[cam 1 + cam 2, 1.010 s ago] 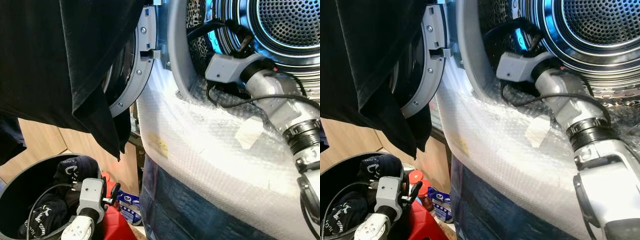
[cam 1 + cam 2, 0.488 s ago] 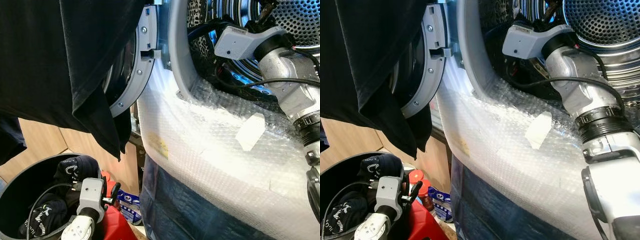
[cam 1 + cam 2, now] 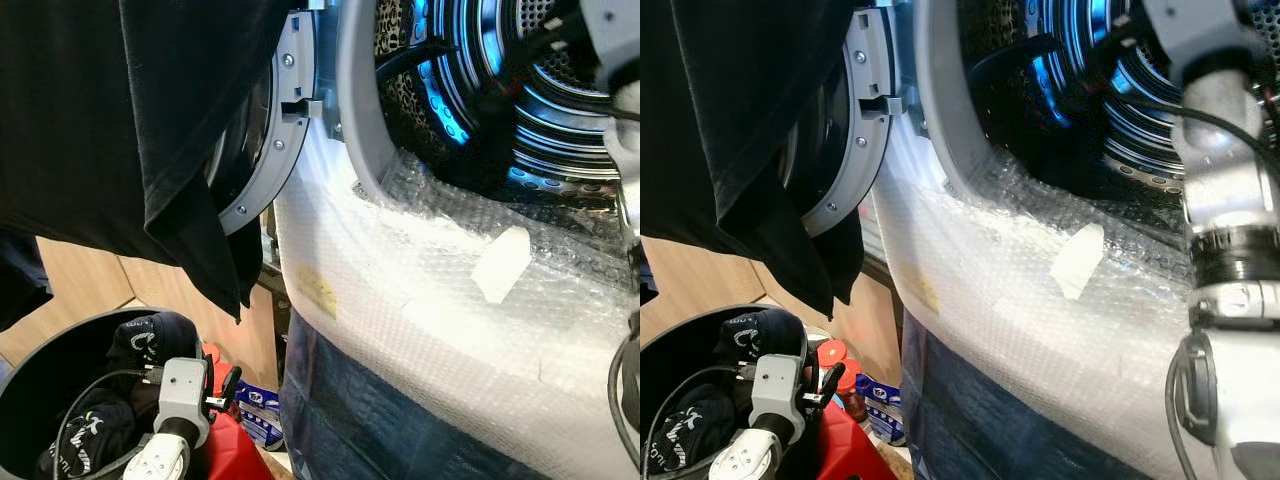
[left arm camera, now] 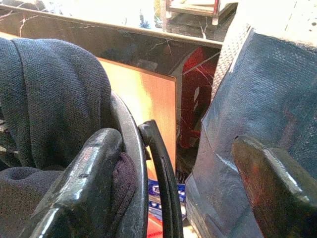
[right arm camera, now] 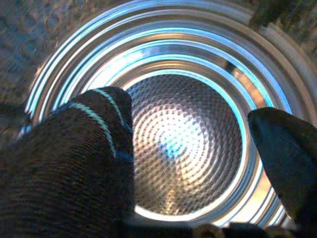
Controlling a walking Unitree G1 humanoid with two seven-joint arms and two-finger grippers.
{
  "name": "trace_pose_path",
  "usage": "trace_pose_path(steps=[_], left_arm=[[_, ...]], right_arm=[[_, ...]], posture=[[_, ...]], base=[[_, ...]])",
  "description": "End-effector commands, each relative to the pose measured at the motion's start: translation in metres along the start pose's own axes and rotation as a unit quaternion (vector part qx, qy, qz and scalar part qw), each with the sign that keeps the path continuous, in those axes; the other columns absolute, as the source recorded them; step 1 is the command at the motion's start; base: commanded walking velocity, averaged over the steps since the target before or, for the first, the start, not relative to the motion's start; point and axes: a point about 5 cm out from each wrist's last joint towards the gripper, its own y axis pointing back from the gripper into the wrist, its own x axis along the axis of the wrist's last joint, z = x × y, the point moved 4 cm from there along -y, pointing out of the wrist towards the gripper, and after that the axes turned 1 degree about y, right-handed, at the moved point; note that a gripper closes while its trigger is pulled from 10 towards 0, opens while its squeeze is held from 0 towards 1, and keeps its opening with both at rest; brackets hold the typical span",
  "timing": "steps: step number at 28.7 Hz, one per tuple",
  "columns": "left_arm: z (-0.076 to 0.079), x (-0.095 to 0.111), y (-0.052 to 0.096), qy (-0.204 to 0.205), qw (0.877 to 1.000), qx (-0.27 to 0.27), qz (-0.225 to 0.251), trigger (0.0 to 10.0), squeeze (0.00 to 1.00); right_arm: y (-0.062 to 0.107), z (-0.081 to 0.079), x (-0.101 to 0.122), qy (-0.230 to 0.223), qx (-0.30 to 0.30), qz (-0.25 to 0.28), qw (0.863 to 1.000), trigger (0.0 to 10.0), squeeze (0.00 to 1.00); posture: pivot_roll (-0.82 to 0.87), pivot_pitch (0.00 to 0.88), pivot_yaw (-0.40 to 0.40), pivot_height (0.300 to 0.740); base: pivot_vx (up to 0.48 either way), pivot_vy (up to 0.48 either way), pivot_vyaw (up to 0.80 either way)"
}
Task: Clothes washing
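The washing machine's steel drum (image 3: 520, 110) stands open, lit blue inside. My right arm (image 3: 1215, 130) reaches up into its mouth at the upper right. In the right wrist view my right gripper (image 5: 183, 111) is open and points at the perforated back wall (image 5: 183, 144). A dark knitted cloth with pale stripes (image 5: 74, 158) lies over one finger. My left gripper (image 3: 228, 385) hangs low at the left, open, over the rim of a black laundry basket (image 3: 40, 370) holding dark clothes (image 3: 150, 335). Its fingers (image 4: 84, 183) straddle the basket rim (image 4: 131, 148).
A black garment (image 3: 120, 120) hangs over the open round door (image 3: 265, 150) at the upper left. Bubble wrap (image 3: 420, 300) covers the machine's front, with blue sheeting below. A red container (image 3: 228, 445) and a blue packet (image 3: 262, 405) sit between basket and machine.
My right arm has lifted from the lower lip of the drum opening and swung up to the right, back out toward the drum's mouth. The left arm and basket have not moved.
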Motion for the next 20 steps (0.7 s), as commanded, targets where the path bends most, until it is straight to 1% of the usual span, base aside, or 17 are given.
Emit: trace_pose_path(steps=[1,2,3,4,7,8,9,10,11,13,15,17,20], left_arm=[[0.009,-0.012,0.004,0.003,0.999,-0.021,-0.025,10.0,0.00],[0.010,-0.012,0.004,0.003,0.999,-0.022,-0.026,10.0,0.00],[0.011,-0.013,0.005,0.002,0.999,-0.025,-0.027,10.0,0.00],[0.011,-0.013,0.005,0.002,0.999,-0.026,-0.027,10.0,0.00],[0.012,-0.013,0.006,0.003,0.999,-0.029,-0.028,10.0,0.00],[0.013,-0.014,0.007,0.003,0.999,-0.032,-0.029,10.0,0.00],[0.013,-0.014,0.007,0.003,0.999,-0.033,-0.030,10.0,0.00],[0.014,-0.014,0.007,0.003,0.999,-0.035,-0.030,10.0,0.00],[0.014,-0.014,0.007,0.002,0.999,-0.036,-0.031,10.0,0.00],[0.016,-0.012,0.007,0.002,0.999,-0.039,-0.030,10.0,0.00],[0.015,-0.012,0.007,0.002,0.999,-0.039,-0.029,10.0,0.00],[0.015,-0.012,0.007,0.002,0.999,-0.039,-0.029,10.0,0.00],[0.015,-0.012,0.008,0.001,0.999,-0.040,-0.030,10.0,0.00]], right_arm=[[0.001,0.009,0.010,-0.018,-0.004,0.016,1.000,10.0,0.00],[0.003,0.010,0.009,-0.031,-0.004,0.013,0.999,10.0,0.00],[0.006,0.013,0.006,-0.075,0.000,0.005,0.997,10.0,0.00],[0.007,0.014,0.006,-0.089,0.001,0.003,0.996,10.0,0.00],[0.012,0.021,0.009,-0.158,0.001,0.005,0.987,10.0,0.00],[0.015,0.021,0.010,-0.202,0.005,0.005,0.979,10.0,0.00],[0.016,0.019,0.011,-0.229,0.010,0.004,0.973,10.0,0.00],[0.018,0.017,0.012,-0.254,0.015,0.001,0.967,10.0,0.00],[0.019,0.015,0.013,-0.268,0.018,0.000,0.963,10.0,0.00],[0.022,0.008,0.016,-0.322,0.038,-0.003,0.946,10.0,0.00],[0.023,0.004,0.017,-0.343,0.046,-0.006,0.938,10.0,0.00],[0.023,0.003,0.017,-0.344,0.047,-0.007,0.938,10.0,0.00],[0.025,-0.005,0.018,-0.364,0.064,-0.016,0.929,10.0,0.00]], posture=[[0.08,0.000,0.000,0.740],[0.07,0.000,0.001,0.740],[0.07,0.000,0.001,0.740],[0.07,0.000,0.002,0.740],[0.07,0.000,0.007,0.740],[0.07,0.000,0.010,0.740],[0.07,0.000,0.011,0.740],[0.07,0.000,0.012,0.740],[0.07,0.000,0.012,0.740],[0.07,0.000,0.013,0.740],[0.07,0.000,0.015,0.740],[0.07,0.000,0.015,0.740],[0.08,0.000,0.011,0.740]], base=[[0.000,0.000,0.00],[0.000,0.000,0.00],[0.000,0.000,0.00],[0.000,0.000,0.00],[0.000,0.000,0.00],[0.000,0.000,0.00],[0.000,0.000,0.00],[0.000,0.000,0.00],[0.000,0.000,0.00],[0.000,0.000,0.00],[0.000,0.000,0.00],[0.000,0.000,0.00],[0.000,0.000,0.00]])
